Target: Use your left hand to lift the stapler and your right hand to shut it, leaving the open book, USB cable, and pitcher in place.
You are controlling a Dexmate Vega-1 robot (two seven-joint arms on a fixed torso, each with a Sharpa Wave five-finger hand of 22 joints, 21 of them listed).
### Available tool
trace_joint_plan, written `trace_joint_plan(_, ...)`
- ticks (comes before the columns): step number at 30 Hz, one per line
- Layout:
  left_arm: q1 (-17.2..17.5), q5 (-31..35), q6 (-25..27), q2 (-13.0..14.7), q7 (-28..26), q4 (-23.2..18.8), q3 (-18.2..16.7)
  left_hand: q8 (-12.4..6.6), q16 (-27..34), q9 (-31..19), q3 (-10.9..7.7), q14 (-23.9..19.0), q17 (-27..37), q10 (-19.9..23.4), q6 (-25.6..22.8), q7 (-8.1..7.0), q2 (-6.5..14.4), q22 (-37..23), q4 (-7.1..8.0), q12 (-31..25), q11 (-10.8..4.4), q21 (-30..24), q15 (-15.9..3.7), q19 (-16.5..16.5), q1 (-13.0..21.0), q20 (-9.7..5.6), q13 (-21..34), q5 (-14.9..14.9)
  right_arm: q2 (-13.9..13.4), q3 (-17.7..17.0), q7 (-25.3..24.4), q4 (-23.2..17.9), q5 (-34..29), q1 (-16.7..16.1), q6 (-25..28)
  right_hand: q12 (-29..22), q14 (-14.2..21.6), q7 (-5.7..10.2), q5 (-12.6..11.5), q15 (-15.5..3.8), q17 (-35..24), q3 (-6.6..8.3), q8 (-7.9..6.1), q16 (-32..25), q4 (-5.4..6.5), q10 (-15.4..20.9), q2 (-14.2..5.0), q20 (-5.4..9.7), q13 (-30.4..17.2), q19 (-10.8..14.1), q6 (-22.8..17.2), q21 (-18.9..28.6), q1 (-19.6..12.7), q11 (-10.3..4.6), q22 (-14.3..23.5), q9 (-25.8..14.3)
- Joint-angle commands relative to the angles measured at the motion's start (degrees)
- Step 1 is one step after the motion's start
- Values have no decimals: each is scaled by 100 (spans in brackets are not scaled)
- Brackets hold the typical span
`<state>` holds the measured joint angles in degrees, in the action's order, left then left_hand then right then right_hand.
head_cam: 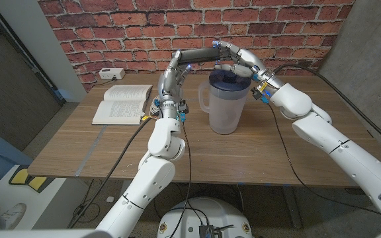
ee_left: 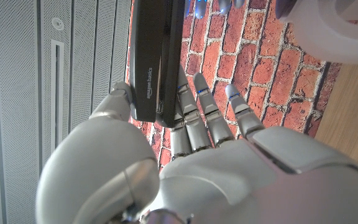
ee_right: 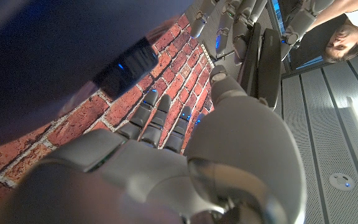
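Wooden table (head_cam: pixel 256 158) in front of brick wall. On it: open book (head_cam: pixel 122 103) far left, translucent pitcher (head_cam: pixel 225 102) with dark lid mid-table. Cables trail over the top.

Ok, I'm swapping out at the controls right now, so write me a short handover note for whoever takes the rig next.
Left hand: grips one end of the stapler, lifted above the pitcher.
Right hand: fingers closed on the stapler's other end.
Stapler: in the left wrist view its two black halves lie nearly together, a thin gap between them; whether it is fully shut cannot be told.
Open book lies on the table to the robot's left of the pitcher.
Done: lift made, right hand in place.
Left: confirm the stapler is shut, without touching the book or pitcher.
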<state>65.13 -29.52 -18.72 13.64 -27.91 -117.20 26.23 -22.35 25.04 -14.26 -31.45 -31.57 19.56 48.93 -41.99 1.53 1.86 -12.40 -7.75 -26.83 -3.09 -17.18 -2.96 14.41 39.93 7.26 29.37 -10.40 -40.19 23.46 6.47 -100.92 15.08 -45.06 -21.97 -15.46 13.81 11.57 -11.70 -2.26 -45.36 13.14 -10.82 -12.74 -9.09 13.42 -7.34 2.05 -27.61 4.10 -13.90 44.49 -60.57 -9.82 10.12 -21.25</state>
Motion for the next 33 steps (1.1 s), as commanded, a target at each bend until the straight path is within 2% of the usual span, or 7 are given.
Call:
trace_joint_plan(1,100,118,-191,1,-12,-17,-115,-3,23,-48,-64,-74,18,865,-516,-565,954,-15,48,-27,-891,-34,-978,15,991,-71,51,-41,66,59,-19,67,22,75,67,19,32,3,-26,-1083,-14,59,-41,-38,13,61,-19,37,-14,69,3,-4,-81,-17,9,-5)
trace_joint_plan(7,158,50,-288,62,119,1,-164,-12,-20,-79,-69,-52,4,827,-514,-653,910,-14,71,-21,-880,-34,-983,-6,983,-88,70,-57,115,99,-10,74,78,99,112,30,32,1,-24,-1085,-9,67,-52,-46,15,73,-40,50,-7,82,-4,-9,-101,-17,10,7)
trace_joint_plan(13,286,-28,-199,96,22,-121,-247,-18,-43,-105,-67,-28,6,830,-506,-675,904,-14,90,-27,-883,-35,-998,-19,982,-91,87,-67,162,143,-77,17,70,97,234,47,34,-1,-21,-1085,-7,71,-55,-57,15,74,-50,51,1,89,4,-17,-120,-15,10,22)
trace_joint_plan(15,328,-80,-203,76,-5,-148,-263,-19,-27,-116,-57,-32,26,847,-499,-652,902,-15,77,-35,-886,-39,-1018,-20,1004,-93,96,-67,168,153,-139,-47,45,70,317,53,37,-9,-19,-1085,-8,71,-57,-64,14,79,-51,52,5,90,6,-21,-127,-22,11,28)
trace_joint_plan(19,412,-287,-155,17,-82,-221,-293,-37,25,-162,-37,-43,108,918,-535,-486,923,-19,37,-93,-896,-59,-1019,-15,1098,-89,138,-53,170,165,-249,-164,-18,20,437,61,37,-9,-17,-1086,-6,71,-59,-68,15,80,-54,53,9,92,11,-26,-136,-20,11,35)
trace_joint_plan(29,570,-427,7,106,-262,-393,-447,-27,71,-200,-25,-72,180,962,-531,-394,933,-23,2,-149,-898,-86,-1016,8,1185,-85,175,-29,198,184,-432,-314,-65,-58,647,84,28,-8,-10,-1086,3,70,-62,-77,16,89,-60,58,21,97,30,-42,-160,-29,11,59)
trace_joint_plan(33,759,-493,26,87,-431,-544,-514,-6,108,-212,-25,-128,216,982,-506,-327,938,-25,-10,-174,-890,-97,-1012,10,1229,-103,183,-13,207,194,-489,-343,-88,-80,698,95,22,-10,-8,-1085,8,69,-69,-79,17,89,-61,53,26,96,24,-50,-170,-32,11,69)
